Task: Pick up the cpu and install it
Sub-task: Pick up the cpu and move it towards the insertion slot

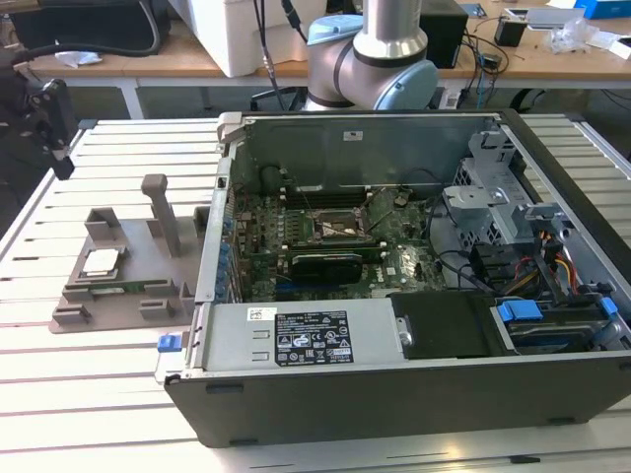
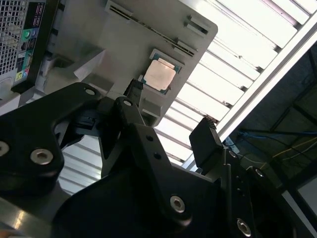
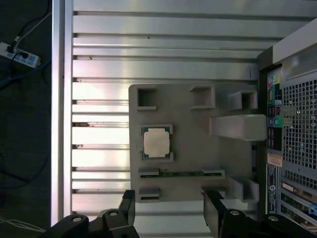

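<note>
The cpu (image 1: 102, 261) (image 3: 157, 143) (image 2: 160, 76) is a small square chip with a pale metal top. It lies flat in a recess of the grey moulded tray (image 1: 118, 296) (image 3: 193, 144), at the exterior view's left of the computer case (image 1: 325, 340). My gripper (image 1: 54, 128) (image 3: 168, 210) (image 2: 171, 119) hangs well above the tray and apart from the chip. It is open, and nothing sits between its black fingers (image 3: 128, 206). The motherboard's open socket (image 1: 340, 227) shows inside the case.
Upright posts (image 1: 163, 212) rise from the tray beside the chip. The case lies open on the slatted metal table (image 1: 108, 394), with a black expansion card (image 1: 325, 264), cables and a drive cage (image 1: 493, 187) inside. The table's edge rail (image 3: 62, 99) runs near the tray.
</note>
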